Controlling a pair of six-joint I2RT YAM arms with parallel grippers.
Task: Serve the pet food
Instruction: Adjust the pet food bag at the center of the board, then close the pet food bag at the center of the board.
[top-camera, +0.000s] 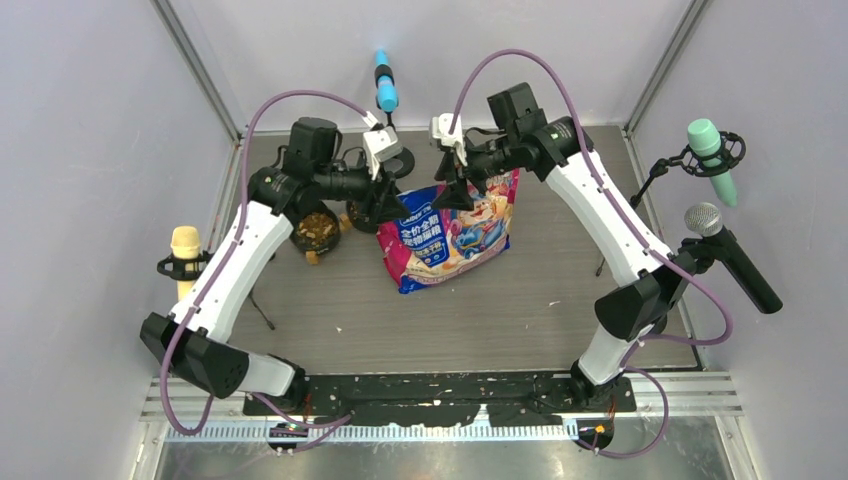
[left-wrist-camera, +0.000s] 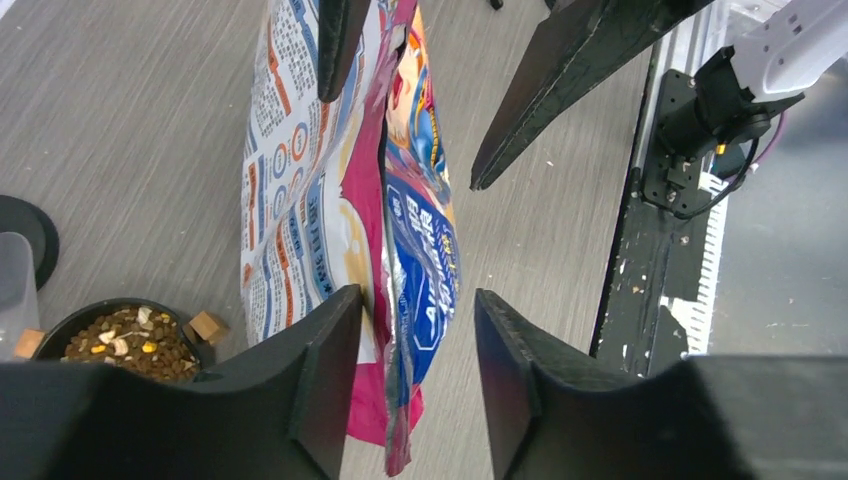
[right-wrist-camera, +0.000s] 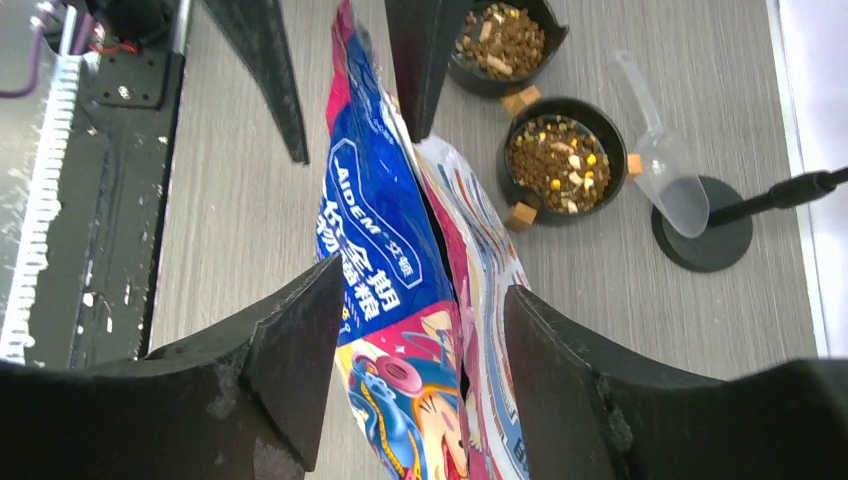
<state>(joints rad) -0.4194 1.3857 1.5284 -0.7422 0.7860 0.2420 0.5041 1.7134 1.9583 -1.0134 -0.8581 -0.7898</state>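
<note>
Brand: "AIDEM" stood in white capitals on the blue panel of the large pink, white and blue printed foil bag (right-wrist-camera: 385, 250).
Beside the brand: small white Chinese characters, too small to read.
Headline: large white Chinese characters ran under the brand. "全期" was legible and the rest were partly folded away.
White side of the bag: dense red and blue small print showed in the left wrist view, too fine to read.
Elsewhere: no legible writing.

Bag (top-camera: 450, 235) inside left claw (left-wrist-camera: 415, 300), right claw (right-wrist-camera: 422, 285); bowls (right-wrist-camera: 557, 160) block left; right side open.
</note>
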